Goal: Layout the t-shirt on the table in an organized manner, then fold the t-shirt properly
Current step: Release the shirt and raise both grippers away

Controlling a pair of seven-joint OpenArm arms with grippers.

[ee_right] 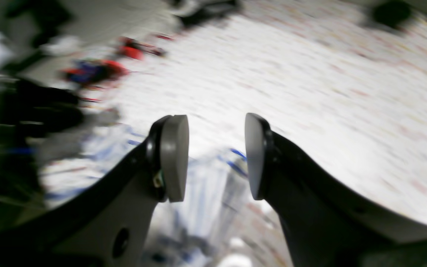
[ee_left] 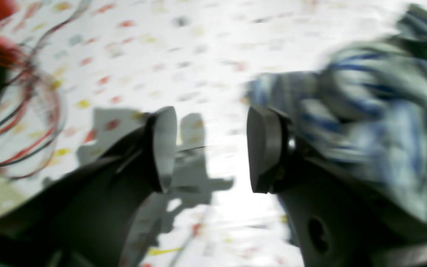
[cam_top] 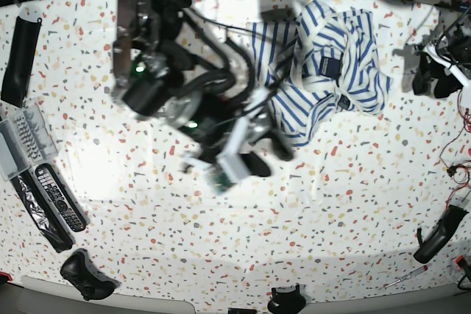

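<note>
base: overhead, looking down | 2 wrist views: close, oblique, sharing table (cam_top: 353, 204)

Bright overhead light is thrown across the white tabletop (cam_top: 353, 204), washed to glare in both wrist views. Heavy motion blur is seen in those views: the t-shirt (ee_left: 376, 122) is smeared into streaks, while the left hand (ee_left: 211, 148) is rendered fairly sharp. Its soft shadow is cast below it. Fisheye curvature is seen at the base view's edges.

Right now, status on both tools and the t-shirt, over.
Left tool open, empty. Right tool open, empty, over table. T-shirt crumpled at far edge, not laid out. Nothing on the shirt.
</note>
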